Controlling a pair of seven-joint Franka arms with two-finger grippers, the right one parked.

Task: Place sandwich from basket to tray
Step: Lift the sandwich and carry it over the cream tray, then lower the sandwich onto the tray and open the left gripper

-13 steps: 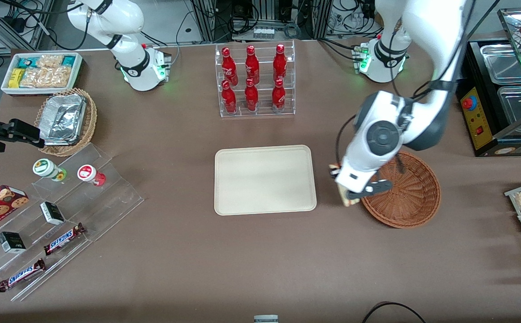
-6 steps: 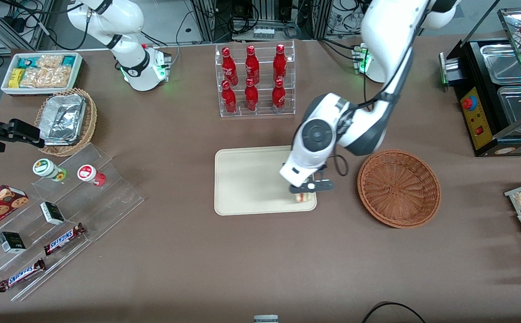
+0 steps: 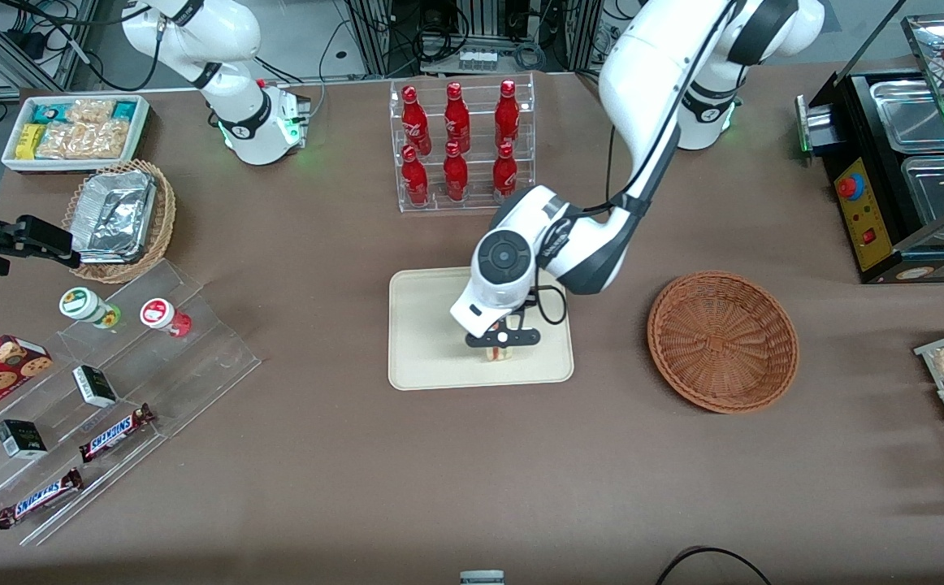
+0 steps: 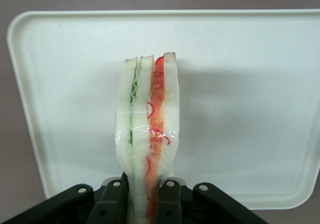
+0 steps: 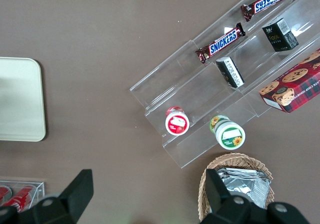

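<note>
My left gripper (image 3: 500, 344) is shut on the sandwich (image 3: 498, 353), a wrapped wedge of white bread with red and green filling (image 4: 147, 129). It holds the sandwich over the cream tray (image 3: 427, 325), above the part of the tray nearer the front camera. In the left wrist view the black fingers (image 4: 114, 201) clamp both sides of the sandwich, with the tray (image 4: 250, 94) beneath. The reddish-brown wicker basket (image 3: 722, 341) stands beside the tray toward the working arm's end of the table, with nothing in it.
A clear rack of red bottles (image 3: 461, 142) stands farther from the front camera than the tray. Toward the parked arm's end lie a clear stepped display with snack bars (image 3: 106, 382), a foil-tray basket (image 3: 121, 218) and a white snack bin (image 3: 76, 130).
The gripper has carried the sandwich from the basket's rim across to over the tray, then farther toward the tray's middle. The basket now stands uncovered.
</note>
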